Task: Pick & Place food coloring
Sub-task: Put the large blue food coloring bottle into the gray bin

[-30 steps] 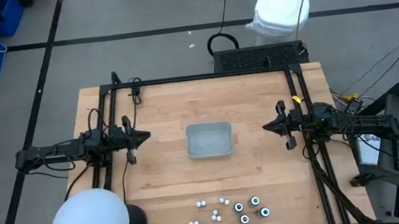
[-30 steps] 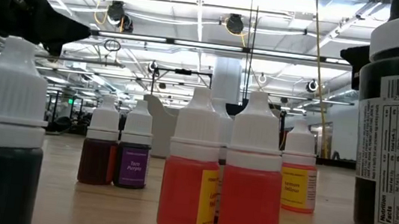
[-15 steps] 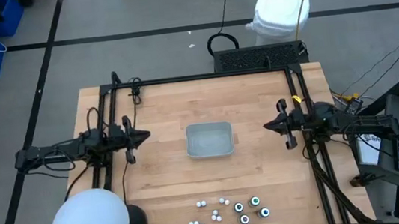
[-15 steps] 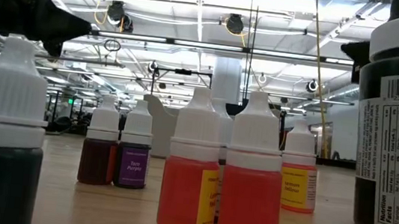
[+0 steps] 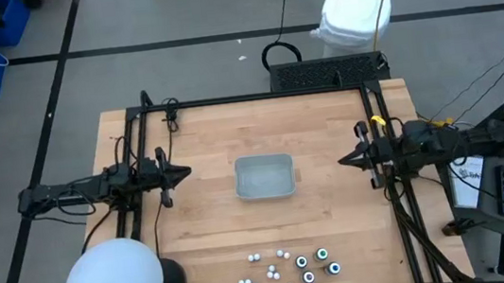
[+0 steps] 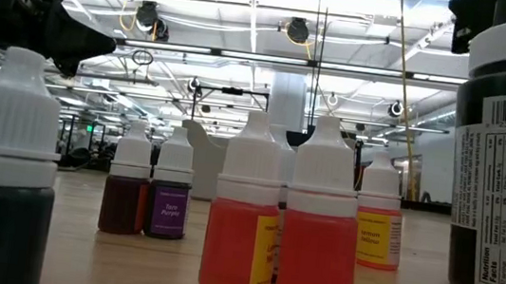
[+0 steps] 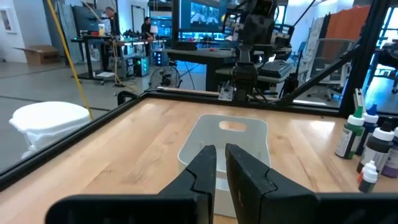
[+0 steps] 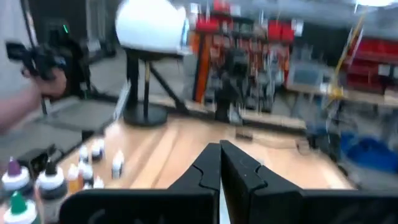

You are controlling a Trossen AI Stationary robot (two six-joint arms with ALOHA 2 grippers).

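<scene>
Left of the tray (image 5: 264, 176), the left gripper (image 5: 183, 173) hovered with its fingers nearly together, holding nothing. Right of the tray, the right gripper (image 5: 344, 160) hovered pressed together, also empty. Food coloring bottles (image 5: 290, 268) stood clustered near the table's front edge, well apart from the tray.

Counter (image 5: 215, 231): pale wood, planked, smooth, faint sheen. Frame (image 5: 256, 96) round it: black matt metal bars. Tray (image 5: 265, 177): translucent grey plastic, frosted, smooth. Food coloring (image 6: 320, 234): glossy see-through plastic bottles, ribbed matt white plastic caps, printed paper labels. Left pincer (image 7: 221, 165) and right pincer (image 8: 220, 159): dark matt plastic fingers.
</scene>
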